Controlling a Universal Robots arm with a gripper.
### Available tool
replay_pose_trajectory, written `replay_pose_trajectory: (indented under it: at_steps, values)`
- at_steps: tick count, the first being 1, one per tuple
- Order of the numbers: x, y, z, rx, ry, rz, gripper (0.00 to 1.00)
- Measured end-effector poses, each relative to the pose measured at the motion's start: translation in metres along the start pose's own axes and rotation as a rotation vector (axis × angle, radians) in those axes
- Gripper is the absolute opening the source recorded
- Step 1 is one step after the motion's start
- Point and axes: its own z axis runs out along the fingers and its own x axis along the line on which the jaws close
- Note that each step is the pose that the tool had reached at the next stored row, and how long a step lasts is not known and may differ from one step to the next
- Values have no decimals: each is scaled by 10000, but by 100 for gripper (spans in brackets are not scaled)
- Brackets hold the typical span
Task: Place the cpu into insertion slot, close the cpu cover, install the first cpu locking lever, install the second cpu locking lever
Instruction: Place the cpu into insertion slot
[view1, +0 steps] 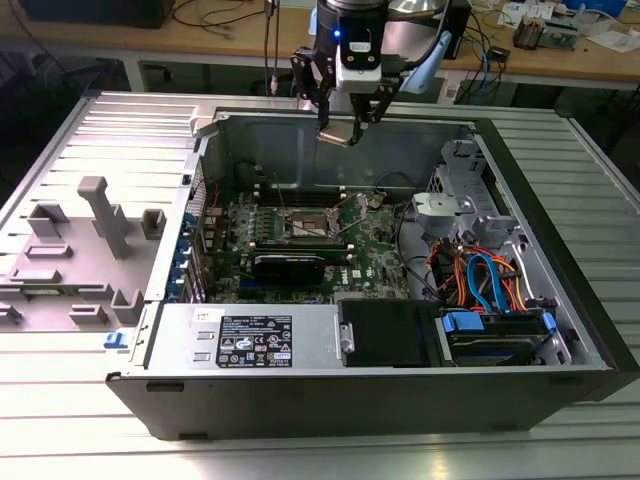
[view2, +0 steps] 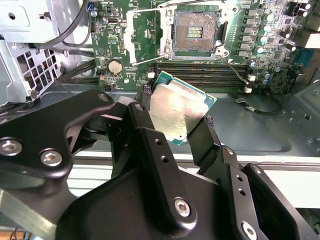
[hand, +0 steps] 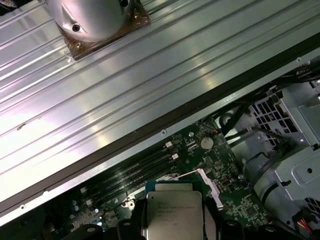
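The cpu (view2: 180, 107) is held tilted in the claw (view2: 175, 125), which is closed on two of its edges, above the open case (view1: 560, 300) and well apart from the insertion slot (view2: 195, 30). The slot is bare, and the cpu cover (view2: 131, 35) is raised beside it. For a good placing, the chip should be levelled, squared to the slot and set down without pressing.

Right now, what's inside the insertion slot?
Nothing is seated: the insertion slot shows its bare dark contact field, cpu cover swung open beside it. The cpu is clamped in the jaws, apart from the slot. Nothing covers its centre.
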Motion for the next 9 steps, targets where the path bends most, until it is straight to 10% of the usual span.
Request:
replay_pose_trajectory:
  at_steps: [9]
  values:
    - [-2,-4,6,-1,-5,62,55]
